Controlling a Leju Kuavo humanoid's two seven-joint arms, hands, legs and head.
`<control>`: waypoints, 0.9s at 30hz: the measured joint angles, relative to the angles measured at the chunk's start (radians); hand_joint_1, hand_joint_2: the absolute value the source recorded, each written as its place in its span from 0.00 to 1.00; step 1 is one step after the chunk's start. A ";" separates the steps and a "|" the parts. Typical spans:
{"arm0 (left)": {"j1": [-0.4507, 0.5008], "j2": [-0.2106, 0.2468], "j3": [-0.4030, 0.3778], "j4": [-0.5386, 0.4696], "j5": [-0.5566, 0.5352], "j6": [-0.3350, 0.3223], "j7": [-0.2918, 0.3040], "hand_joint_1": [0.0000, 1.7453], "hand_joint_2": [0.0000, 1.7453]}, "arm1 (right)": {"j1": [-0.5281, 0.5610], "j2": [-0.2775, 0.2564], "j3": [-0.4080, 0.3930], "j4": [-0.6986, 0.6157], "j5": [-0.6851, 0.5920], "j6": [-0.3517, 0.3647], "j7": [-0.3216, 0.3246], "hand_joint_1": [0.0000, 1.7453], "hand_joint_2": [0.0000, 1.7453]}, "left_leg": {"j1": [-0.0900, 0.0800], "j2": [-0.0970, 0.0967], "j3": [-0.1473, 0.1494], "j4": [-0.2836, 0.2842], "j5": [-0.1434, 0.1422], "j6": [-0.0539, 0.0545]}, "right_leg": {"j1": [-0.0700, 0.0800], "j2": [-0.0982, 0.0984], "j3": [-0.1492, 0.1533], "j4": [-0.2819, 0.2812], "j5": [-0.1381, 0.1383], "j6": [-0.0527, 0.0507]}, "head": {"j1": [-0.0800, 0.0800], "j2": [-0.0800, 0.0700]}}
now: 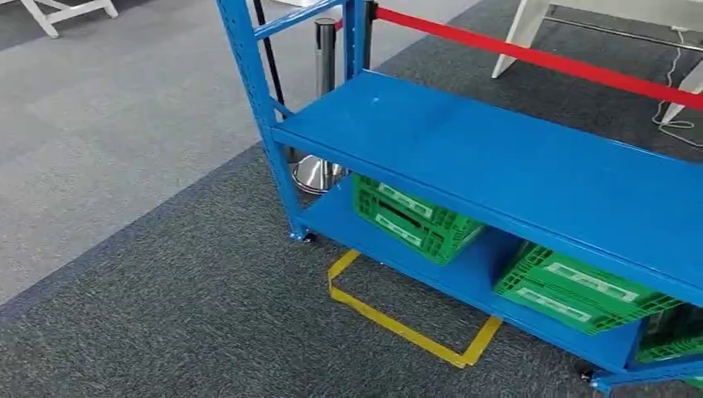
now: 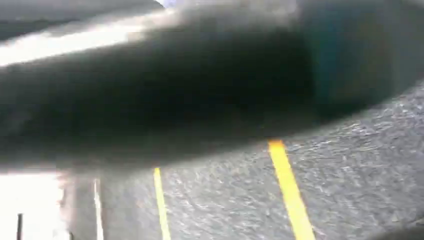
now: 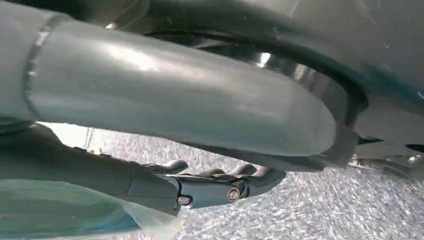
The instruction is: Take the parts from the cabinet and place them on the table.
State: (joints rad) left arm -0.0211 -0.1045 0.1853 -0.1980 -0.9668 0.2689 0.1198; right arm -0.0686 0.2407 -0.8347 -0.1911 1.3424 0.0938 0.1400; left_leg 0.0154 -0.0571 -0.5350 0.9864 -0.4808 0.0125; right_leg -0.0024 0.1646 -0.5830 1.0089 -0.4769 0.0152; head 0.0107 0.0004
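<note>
Below the blue cabinet's bare upper shelf sit green crates, presumably holding parts; my right hand hangs with fingers curled on nothing, while the left's state I cannot tell through blur.

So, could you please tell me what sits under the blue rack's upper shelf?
Under the upper shelf, green crates sit on the lower shelf. A third green crate peeks out at the far right. The shelf above covers their contents, so no parts are visible.

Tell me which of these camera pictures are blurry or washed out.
Head view: sharp, evenly lit blue shelving and green crates. Left wrist view: heavily blurred, with a blown-out white patch at one corner. Right wrist view: right hand in focus with glare streaks; the carpet behind is smeared.
</note>
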 joint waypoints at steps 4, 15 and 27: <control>0.000 0.000 0.036 0.000 0.031 0.012 -0.013 0.00 0.00 | 0.000 0.000 0.000 0.000 -0.001 -0.004 0.000 0.00 0.00 | -0.006 0.063 0.008 -0.008 0.001 0.010 | 0.002 -0.144 -0.097 0.202 -0.116 0.012 | 0.010 0.000; -0.013 -0.007 0.066 0.000 0.018 0.011 -0.029 0.00 0.00 | 0.015 0.000 0.017 0.000 0.036 -0.021 0.000 0.00 0.00 | -0.003 0.141 0.017 0.004 -0.021 -0.038 | -0.007 -0.184 0.048 -0.007 -0.034 -0.010 | 0.008 0.000; 0.002 -0.003 0.073 0.000 -0.011 0.018 -0.028 0.00 0.00 | 0.015 -0.001 0.040 0.000 0.045 -0.045 -0.023 0.00 0.00 | -0.016 0.055 -0.043 0.031 0.011 -0.008 | 0.007 -0.138 0.089 -0.007 -0.083 -0.019 | -0.001 0.000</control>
State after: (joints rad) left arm -0.0190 -0.1076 0.2579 -0.1976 -0.9774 0.2869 0.0919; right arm -0.0535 0.2396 -0.7942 -0.1907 1.3870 0.0488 0.1175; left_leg -0.0005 -0.0022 -0.5782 1.0177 -0.4696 0.0050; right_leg 0.0047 0.0269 -0.4943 1.0020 -0.5596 -0.0043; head 0.0099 0.0004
